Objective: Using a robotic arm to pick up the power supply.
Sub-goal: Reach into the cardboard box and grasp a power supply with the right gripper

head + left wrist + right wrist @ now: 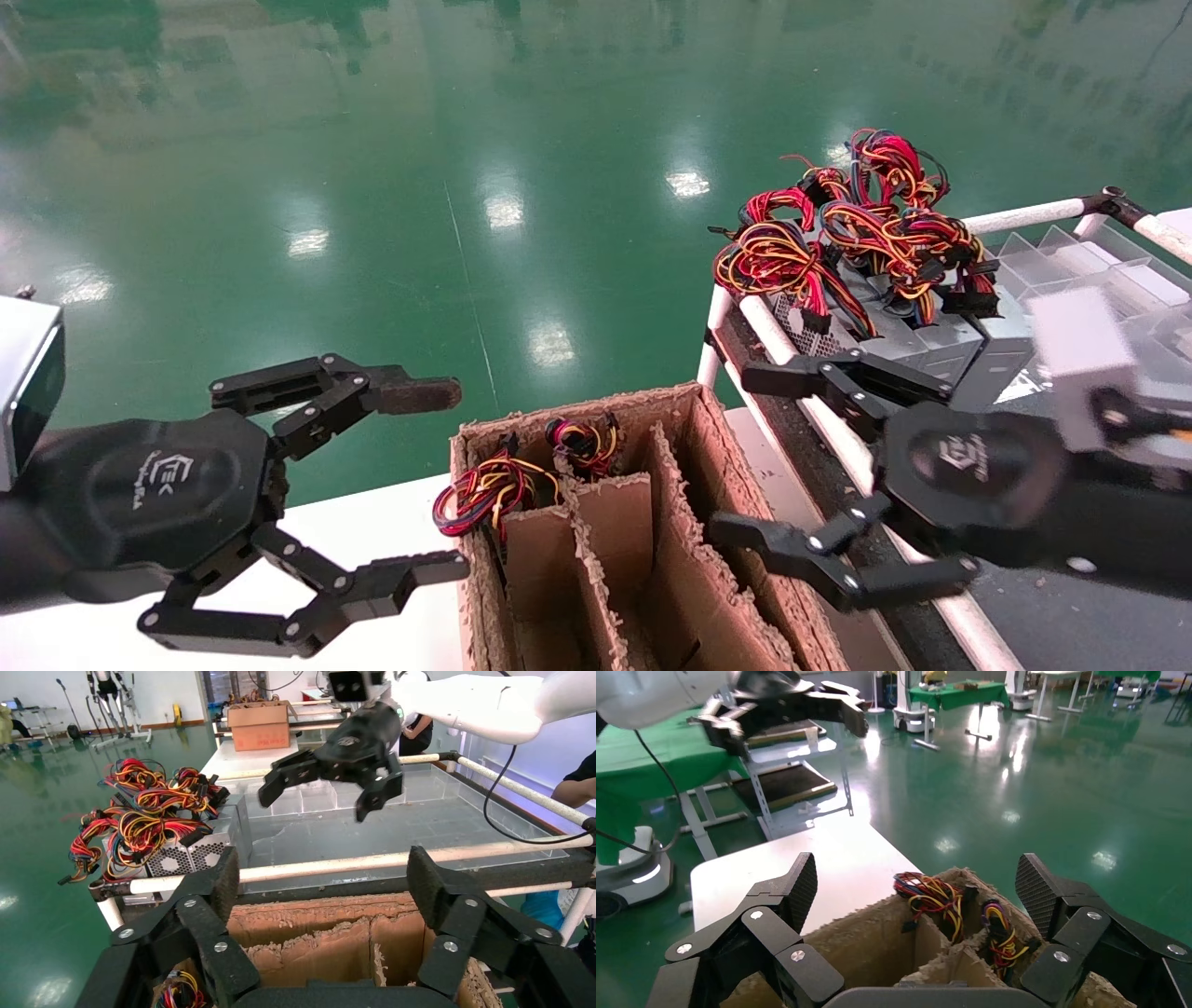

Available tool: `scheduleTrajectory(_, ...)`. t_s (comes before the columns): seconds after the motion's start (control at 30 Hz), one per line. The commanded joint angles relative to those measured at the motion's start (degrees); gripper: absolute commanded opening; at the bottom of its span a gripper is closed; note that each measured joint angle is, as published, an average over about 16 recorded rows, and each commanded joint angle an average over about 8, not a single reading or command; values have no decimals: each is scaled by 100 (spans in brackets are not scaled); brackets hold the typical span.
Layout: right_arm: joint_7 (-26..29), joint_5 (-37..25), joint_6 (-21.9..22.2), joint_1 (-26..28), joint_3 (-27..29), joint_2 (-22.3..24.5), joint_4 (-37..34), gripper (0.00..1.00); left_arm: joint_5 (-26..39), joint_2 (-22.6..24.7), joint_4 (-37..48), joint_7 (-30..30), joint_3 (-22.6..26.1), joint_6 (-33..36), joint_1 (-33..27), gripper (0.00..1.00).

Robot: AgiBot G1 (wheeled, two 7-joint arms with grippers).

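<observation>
Grey power supplies (917,335) lie in a group at the far end of the railed trough, topped by red, yellow and orange wire bundles (838,233). Two honeycomb vent faces show in the left wrist view. My right gripper (740,455) is open and empty; it hovers between the cardboard box (694,550) and the trough, short of the power supplies. It also shows in its own view (919,881) and from the left wrist (316,804). My left gripper (442,480), with a worn brown pad, hangs open and empty left of the box (327,878).
The cardboard box has ragged dividers; wire bundles (484,489) (582,438) poke from two far compartments. White rails (792,345) edge the trough, with clear plastic bins (1080,261) behind the power supplies. The box stands on a white table (391,522) over a green floor.
</observation>
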Motion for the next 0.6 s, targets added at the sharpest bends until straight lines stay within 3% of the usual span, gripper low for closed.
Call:
scheduleTrajectory(0.03, 17, -130, -11, 135, -87, -101, -147, 100, 0, 0, 0, 0, 0, 0, 0, 100)
scheduleTrajectory(0.33, 13, -543, -94, 535, -300, -292, -408, 100, 0, -1, 1, 0, -1, -2, 1, 100)
scheduleTrajectory(0.6, -80, -1244, 336, 730, -650, -823, -686, 100, 0, -1, 2, 1, -1, -2, 1, 100)
